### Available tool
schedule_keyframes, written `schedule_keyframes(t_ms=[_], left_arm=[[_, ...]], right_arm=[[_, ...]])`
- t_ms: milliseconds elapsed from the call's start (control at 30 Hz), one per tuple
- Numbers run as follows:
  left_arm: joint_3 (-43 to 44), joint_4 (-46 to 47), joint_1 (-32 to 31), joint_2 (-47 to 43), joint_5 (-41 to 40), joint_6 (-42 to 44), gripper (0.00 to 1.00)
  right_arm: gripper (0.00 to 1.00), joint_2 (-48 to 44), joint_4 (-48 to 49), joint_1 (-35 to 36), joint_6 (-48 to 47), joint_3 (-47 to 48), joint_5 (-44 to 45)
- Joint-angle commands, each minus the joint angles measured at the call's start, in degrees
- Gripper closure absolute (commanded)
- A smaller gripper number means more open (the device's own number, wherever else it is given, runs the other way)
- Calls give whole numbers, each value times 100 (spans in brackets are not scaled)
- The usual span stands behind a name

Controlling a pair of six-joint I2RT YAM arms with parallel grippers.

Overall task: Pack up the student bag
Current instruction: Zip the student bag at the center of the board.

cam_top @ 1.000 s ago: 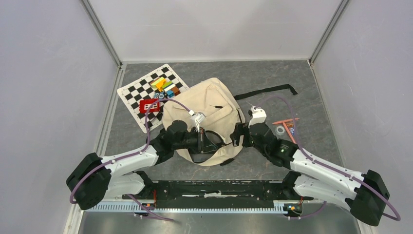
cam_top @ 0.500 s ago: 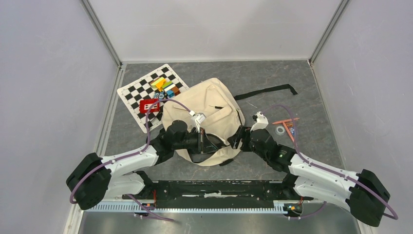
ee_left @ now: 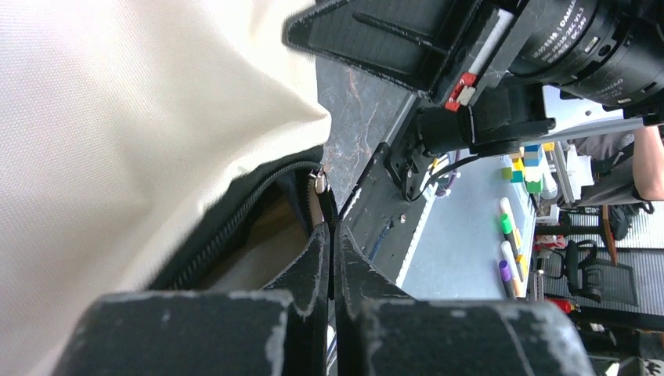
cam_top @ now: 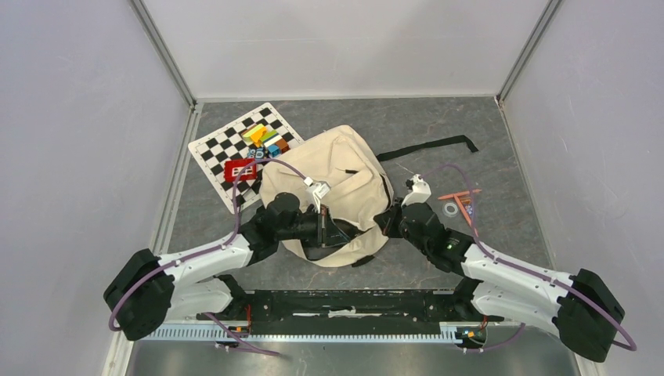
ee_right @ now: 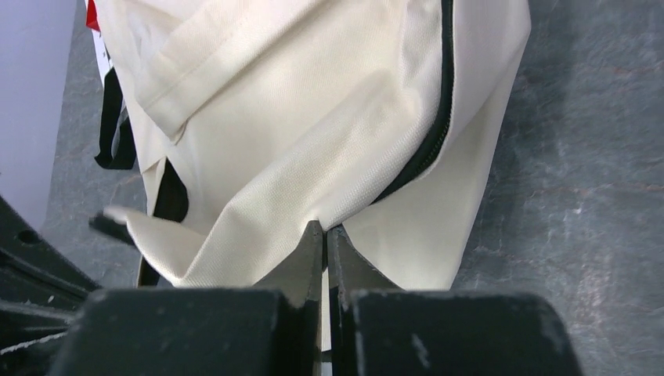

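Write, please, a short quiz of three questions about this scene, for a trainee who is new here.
1. True or false: the right gripper hangs open above the student bag.
2. Where do the coloured blocks stand? A: on the chessboard mat; B: inside the bag; C: beside the right arm's base.
3. What does the left gripper pinch?

Key:
1. False; it is shut on the bag's cream cloth, by the zipper.
2. A.
3. The black pull at the bag's zipper.
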Motion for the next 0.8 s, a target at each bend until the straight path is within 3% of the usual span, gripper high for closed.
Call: schedule_keyframes(t_ms=[0,467,633,767], left_arm=[[192,-138,21,-395,4,215,98],[-278,-867,29,-1202,-659,241,98],[-382,-1169,100,-1274,-1274,233,98],[-372,-1226,398,-1100,-1287,238,98]], right_arm=[[100,19,-66,-356,-502,534,641],[100,682,77,-1827,-1249,1026,241],[100,643,64,-2321,-1496,1022,-180],[100,410,-37,-2535,-1724,983,-311]])
